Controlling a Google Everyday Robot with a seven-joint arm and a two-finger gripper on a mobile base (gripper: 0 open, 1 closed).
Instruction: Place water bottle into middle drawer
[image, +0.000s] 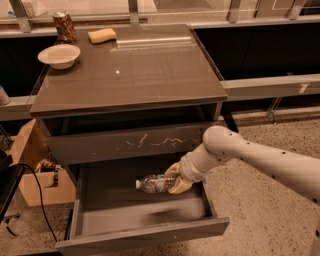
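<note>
The water bottle (152, 183) is clear with a white cap at its left end. It lies sideways in my gripper (173, 179), held above the inside of the open middle drawer (145, 235). My gripper is shut on the bottle's right end, and its yellowish fingers (178, 187) wrap that end. My white arm reaches in from the right. The drawer is pulled out, and its smooth grey floor shows a dark shadow under the bottle.
The shut drawer above has pale scratches (150, 142) on its front. On the cabinet top (135, 70) stand a white bowl (59, 55), a patterned can (64, 26) and a yellow sponge (102, 35). A cardboard box (35, 167) and a black cable lie at the left.
</note>
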